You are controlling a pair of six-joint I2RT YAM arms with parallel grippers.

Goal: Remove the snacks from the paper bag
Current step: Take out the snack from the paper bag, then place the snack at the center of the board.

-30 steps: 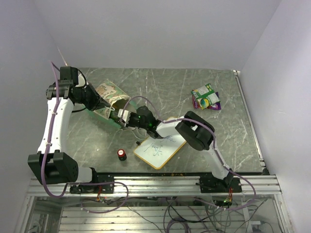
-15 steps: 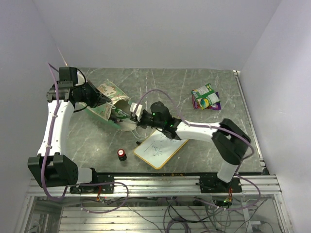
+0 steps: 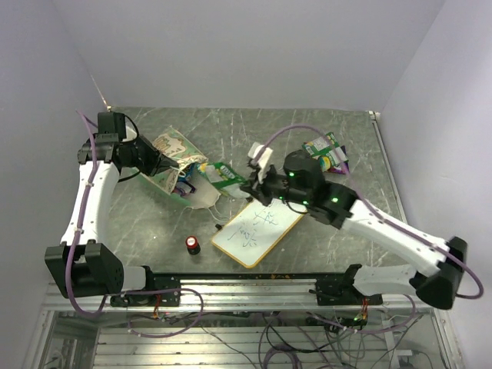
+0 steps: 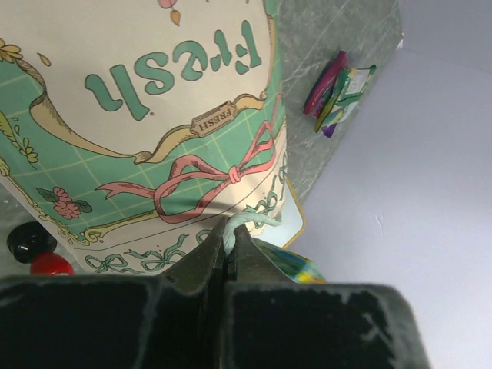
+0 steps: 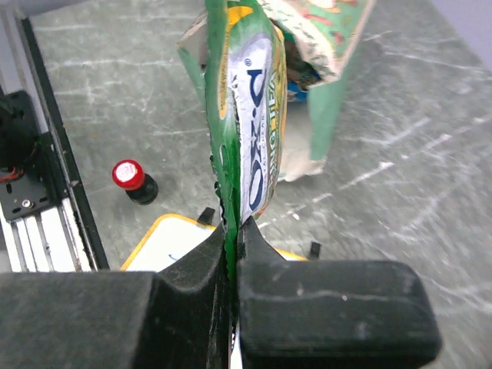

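Observation:
The green paper bag (image 3: 171, 156) lies tipped on the table's left, mouth toward the middle. My left gripper (image 3: 164, 166) is shut on its pale string handle (image 4: 250, 221) at the bag's rim (image 4: 146, 115). My right gripper (image 3: 250, 184) is shut on the edge of a green-and-white snack packet (image 3: 224, 174) and holds it above the table, just right of the bag mouth. In the right wrist view the packet (image 5: 250, 115) stands on edge between the jaws, with the bag (image 5: 332, 84) behind it. A blue packet (image 3: 183, 181) shows in the mouth. Several snacks (image 3: 326, 154) lie piled at the far right.
A wood-framed whiteboard (image 3: 258, 231) lies on the near middle of the table, under my right wrist. A small red-capped black cylinder (image 3: 192, 244) stands to its left, near the front rail. Walls close in on the left, back and right.
My right arm has drawn back out of the bag mouth to the right, carrying the green-and-white packet. My left gripper has kept hold of the bag's handle.

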